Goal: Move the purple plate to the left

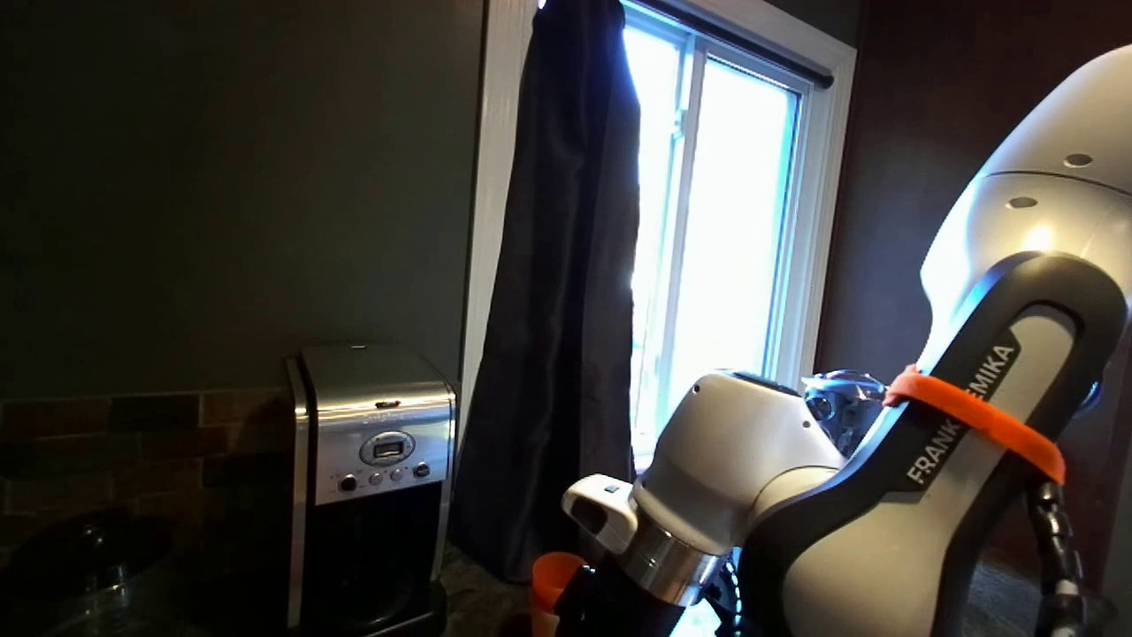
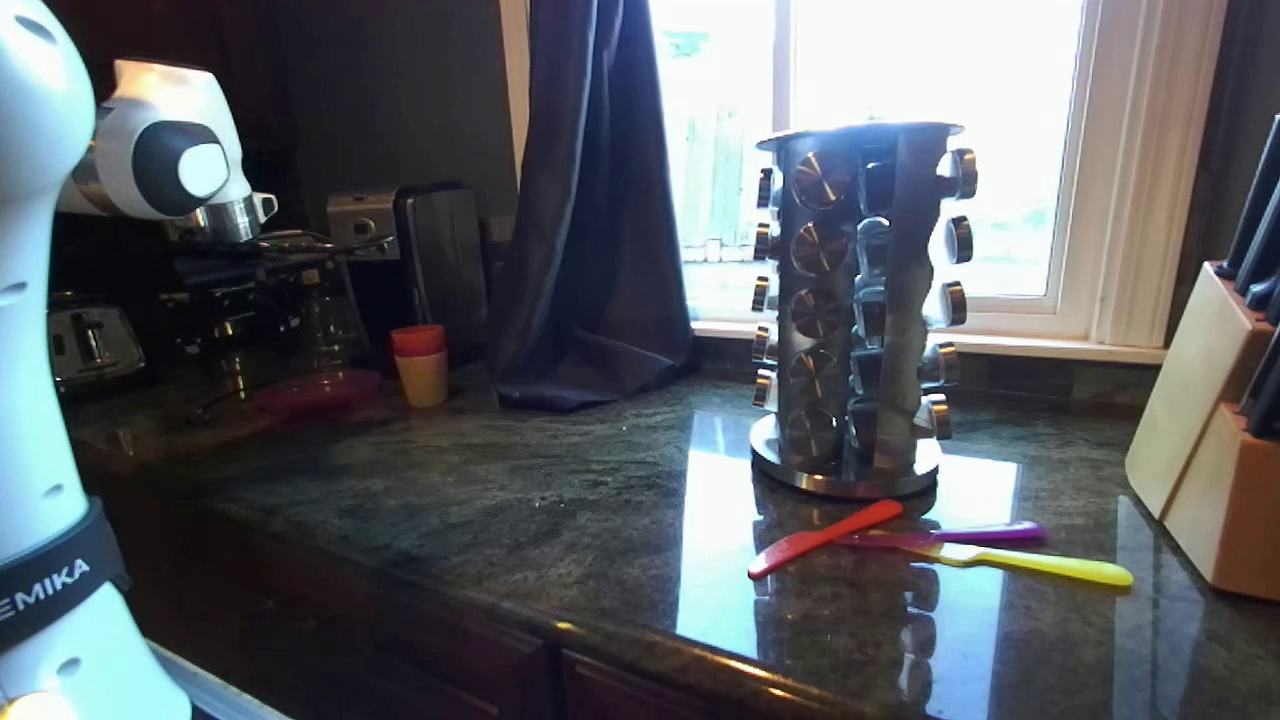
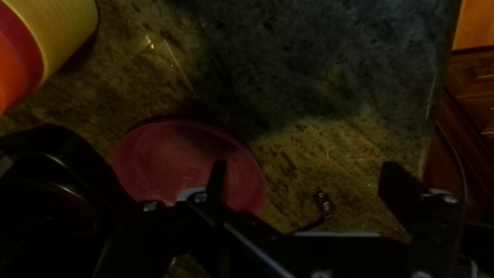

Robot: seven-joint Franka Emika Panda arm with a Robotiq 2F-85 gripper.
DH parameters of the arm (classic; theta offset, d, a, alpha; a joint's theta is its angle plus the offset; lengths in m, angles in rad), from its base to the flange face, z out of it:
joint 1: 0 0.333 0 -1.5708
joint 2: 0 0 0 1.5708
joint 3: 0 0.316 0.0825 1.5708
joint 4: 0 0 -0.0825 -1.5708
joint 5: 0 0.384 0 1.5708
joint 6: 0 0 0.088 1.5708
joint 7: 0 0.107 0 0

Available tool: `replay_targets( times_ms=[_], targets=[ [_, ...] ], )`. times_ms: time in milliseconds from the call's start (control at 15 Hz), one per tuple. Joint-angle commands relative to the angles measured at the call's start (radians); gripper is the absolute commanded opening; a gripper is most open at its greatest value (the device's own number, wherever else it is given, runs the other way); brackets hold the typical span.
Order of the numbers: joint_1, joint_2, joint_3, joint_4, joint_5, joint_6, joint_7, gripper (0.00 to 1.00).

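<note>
The purple plate (image 3: 170,154) lies on the table (image 2: 520,500) with a stack of cups (image 2: 422,382) near it, a dark cable end (image 3: 325,205) just beside it in the wrist view, and a coffee maker (image 2: 442,250) behind the cups in an exterior view. A spice rack (image 2: 815,300) stands well apart. The end effector (image 3: 305,166) has its fingers (image 3: 397,189) spread, one covering part of the plate in the wrist view.
</note>
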Motion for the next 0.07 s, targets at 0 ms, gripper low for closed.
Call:
replay_targets(
  times_ms=[0],
  targets=[
    [0.0,-0.009,0.0,-0.005,0.002,0.0,0.0,1.0]
  ],
)
